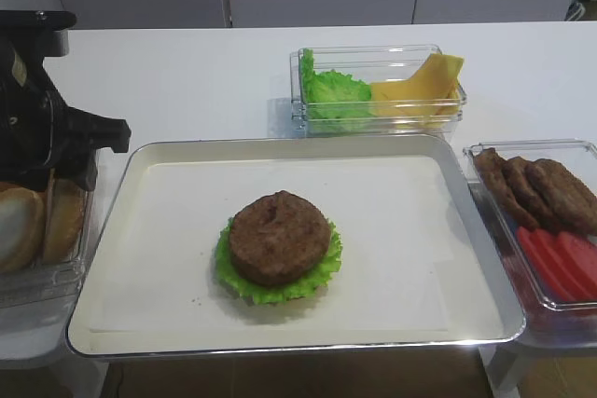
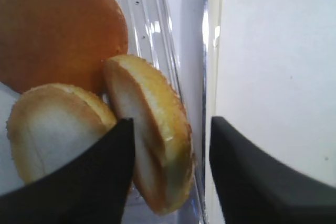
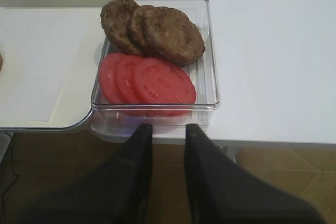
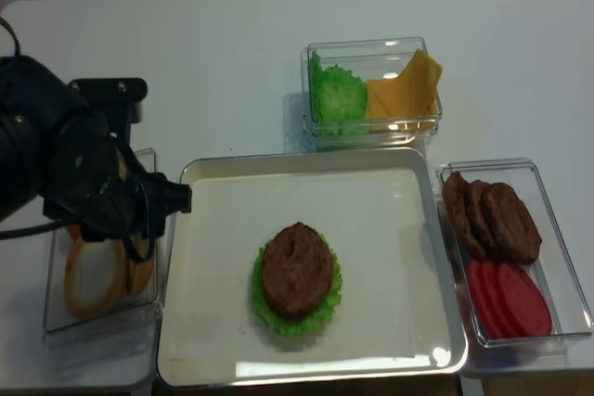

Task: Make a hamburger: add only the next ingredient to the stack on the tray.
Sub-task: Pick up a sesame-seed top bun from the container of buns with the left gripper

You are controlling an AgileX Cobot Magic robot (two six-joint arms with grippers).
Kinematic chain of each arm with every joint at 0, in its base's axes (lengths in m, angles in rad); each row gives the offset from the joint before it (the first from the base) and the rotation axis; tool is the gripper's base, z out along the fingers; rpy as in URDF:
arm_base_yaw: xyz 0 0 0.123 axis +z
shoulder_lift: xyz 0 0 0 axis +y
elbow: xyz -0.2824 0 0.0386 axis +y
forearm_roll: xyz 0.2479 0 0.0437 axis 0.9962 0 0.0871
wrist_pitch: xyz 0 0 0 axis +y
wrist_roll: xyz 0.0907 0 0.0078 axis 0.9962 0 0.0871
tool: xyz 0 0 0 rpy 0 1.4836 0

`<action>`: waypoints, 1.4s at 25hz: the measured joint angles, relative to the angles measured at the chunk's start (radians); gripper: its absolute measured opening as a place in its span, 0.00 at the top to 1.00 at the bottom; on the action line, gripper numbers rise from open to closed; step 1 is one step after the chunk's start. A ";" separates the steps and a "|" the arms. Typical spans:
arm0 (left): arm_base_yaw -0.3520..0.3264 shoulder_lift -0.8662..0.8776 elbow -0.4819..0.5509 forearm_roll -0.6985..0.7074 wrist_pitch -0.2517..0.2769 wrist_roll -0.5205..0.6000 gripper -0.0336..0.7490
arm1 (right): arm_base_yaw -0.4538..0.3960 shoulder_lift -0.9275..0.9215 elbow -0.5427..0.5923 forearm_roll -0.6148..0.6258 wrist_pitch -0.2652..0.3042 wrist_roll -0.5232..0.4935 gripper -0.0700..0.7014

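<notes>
At the left edge of the high view, the left end effector (image 2: 170,124) hangs in the bun box (image 2: 142,3). Its jaws are open on both sides of the bun top (image 2: 157,108), which stands on its edge — a gap shows by the right jaw. It should squeeze softly, lift straight up, then lay it dome-up on the stack (image 1: 278,249) in the middle of the tray (image 1: 280,143). The right end effector (image 3: 168,129) is open and holds nothing.
</notes>
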 joint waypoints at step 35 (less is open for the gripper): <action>0.000 0.043 0.000 0.001 0.010 -0.019 0.70 | 0.000 0.000 0.000 0.000 -0.001 0.000 0.68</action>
